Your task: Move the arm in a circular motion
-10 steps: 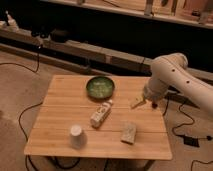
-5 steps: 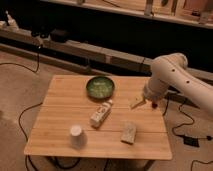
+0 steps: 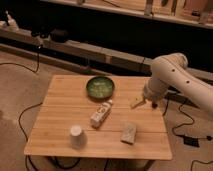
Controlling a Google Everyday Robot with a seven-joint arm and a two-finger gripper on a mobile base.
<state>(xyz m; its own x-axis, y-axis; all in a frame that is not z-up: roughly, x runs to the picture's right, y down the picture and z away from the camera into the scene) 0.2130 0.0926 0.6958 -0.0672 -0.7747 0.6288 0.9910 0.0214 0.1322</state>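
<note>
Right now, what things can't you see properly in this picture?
- The arm: its far end runs off the right edge of the camera view, so its base is cut off.
- The gripper, well above the right side of the table: its exact height cannot be told.
- The bottle: its label is too small to read.
- The bowl: what lies inside is unclear.

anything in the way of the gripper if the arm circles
Nothing visible at the gripper, over the right side of the table. The bottle and bowl sit nearby, so a low, wide circle might meet them.
</note>
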